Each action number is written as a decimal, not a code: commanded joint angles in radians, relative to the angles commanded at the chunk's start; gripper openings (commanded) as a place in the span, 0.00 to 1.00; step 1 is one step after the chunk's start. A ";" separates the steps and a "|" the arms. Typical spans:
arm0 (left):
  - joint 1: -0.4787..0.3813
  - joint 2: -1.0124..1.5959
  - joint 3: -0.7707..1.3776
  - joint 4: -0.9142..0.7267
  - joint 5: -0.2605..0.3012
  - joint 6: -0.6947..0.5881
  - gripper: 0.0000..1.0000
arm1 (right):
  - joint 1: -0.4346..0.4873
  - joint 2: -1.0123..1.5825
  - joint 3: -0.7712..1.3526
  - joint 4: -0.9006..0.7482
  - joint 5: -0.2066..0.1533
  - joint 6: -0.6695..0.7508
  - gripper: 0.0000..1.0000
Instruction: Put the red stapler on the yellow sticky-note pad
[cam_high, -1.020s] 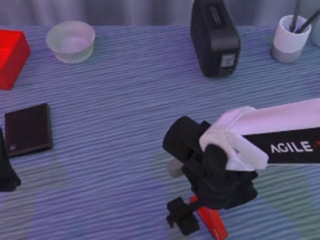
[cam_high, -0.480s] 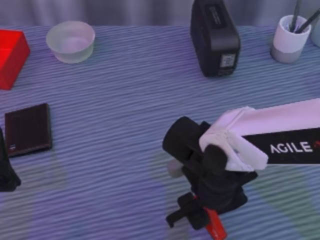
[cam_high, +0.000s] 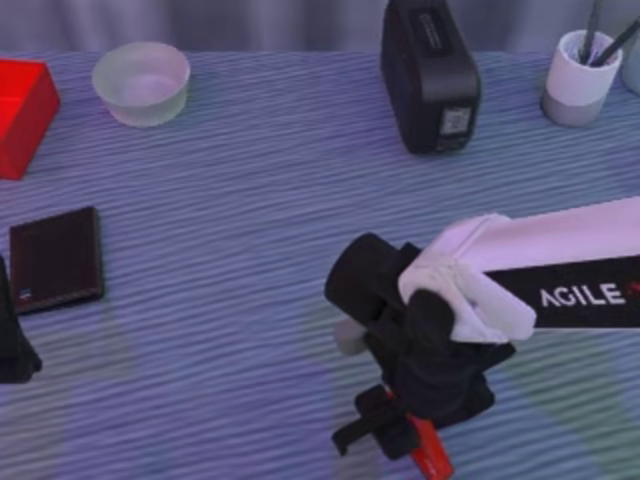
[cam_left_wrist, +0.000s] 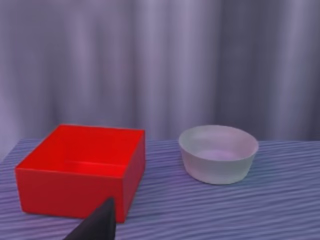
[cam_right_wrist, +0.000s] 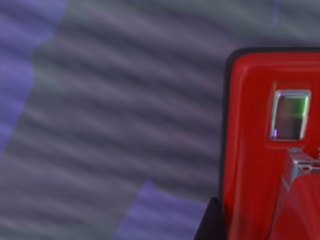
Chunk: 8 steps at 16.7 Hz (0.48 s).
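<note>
The red stapler (cam_high: 430, 450) lies low on the table (cam_high: 250, 200), near the front edge and a bit right of the middle. Only its red end pokes out from under the right gripper (cam_high: 395, 425). In the right wrist view the stapler (cam_right_wrist: 270, 150) fills the side of the picture, very close to the camera. The right gripper sits right on top of it, and I think its fingers are closed on the stapler's sides, but the arm hides part of them.

To do this step well, the grip should be firm and in the middle, so the stapler does not tip when it goes up.

The yellow pad is not in any picture.

The left gripper (cam_high: 12, 350) is parked at the left edge, and I cannot tell how its fingers are
</note>
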 joint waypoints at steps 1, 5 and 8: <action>0.000 0.000 0.000 0.000 0.000 0.000 1.00 | 0.000 -0.001 0.002 -0.003 0.000 0.000 0.00; 0.000 0.000 0.000 0.000 0.000 0.000 1.00 | 0.004 -0.044 0.072 -0.114 0.000 0.001 0.00; 0.000 0.000 0.000 0.000 0.000 0.000 1.00 | 0.007 -0.099 0.146 -0.258 0.000 -0.001 0.00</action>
